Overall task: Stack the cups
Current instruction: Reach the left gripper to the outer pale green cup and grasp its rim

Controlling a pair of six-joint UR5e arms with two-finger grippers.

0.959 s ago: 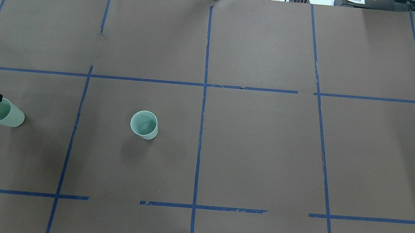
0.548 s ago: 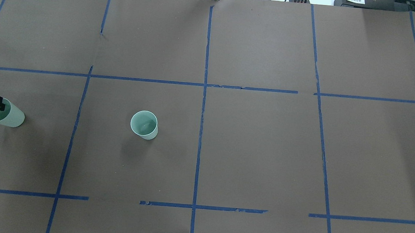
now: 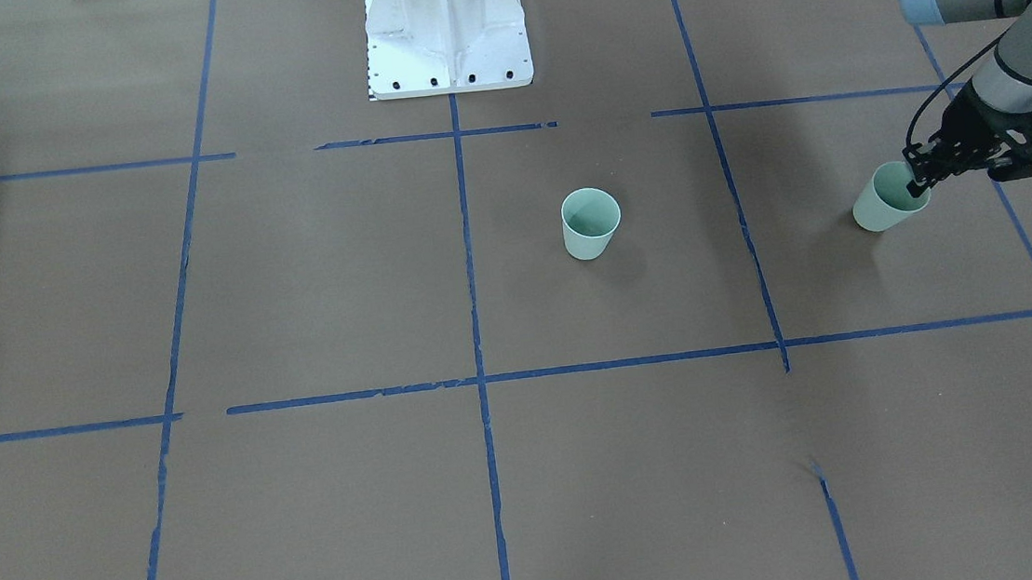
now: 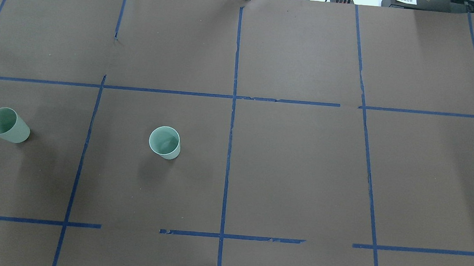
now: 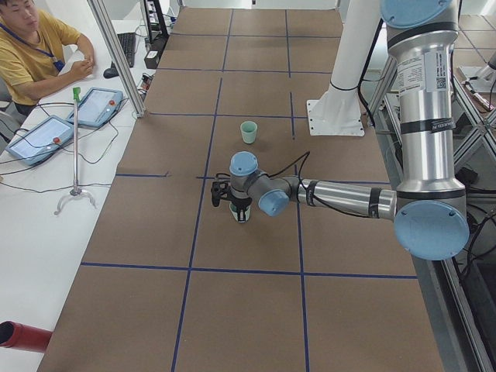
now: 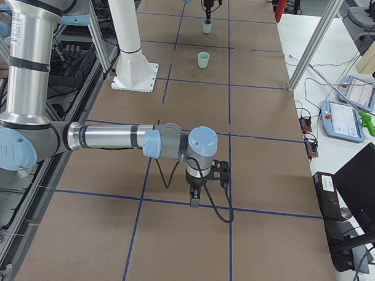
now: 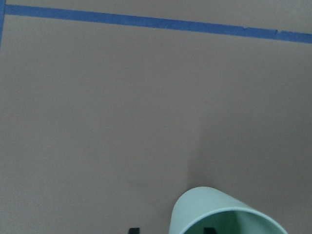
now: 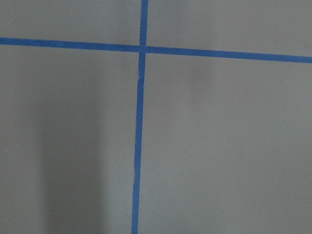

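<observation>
2 dark fingertips [image 7: 133, 230] of the left pincer [image 3: 916, 188] showed at the bottom of its wrist view. They were nearly closed, 1 outside the wall of the outer cup [image 3: 879, 208] and 1 inside its mouth, pinching its wall. The pincer pointed down at the rim on the side away from the other cup. Outer cup sat on the table [image 3: 291, 282], mouth up, far out on the robot's left. Middle cup [image 3: 591, 224] stood upright, mouth up, well apart from the outer cup, on the robot's left of the centre tape line [image 3: 469, 266], out in front of the white pedestal [image 3: 446, 25]. Cups not stacked. Right pincer [image 6: 195, 200] hung low near a tape crossing towards the table's right end, far from both cups. It showed only from the side, so cannot tell if apart or together. 1 operator [image 5: 31, 46] sat beside the table with tablets [image 5: 97, 105].
</observation>
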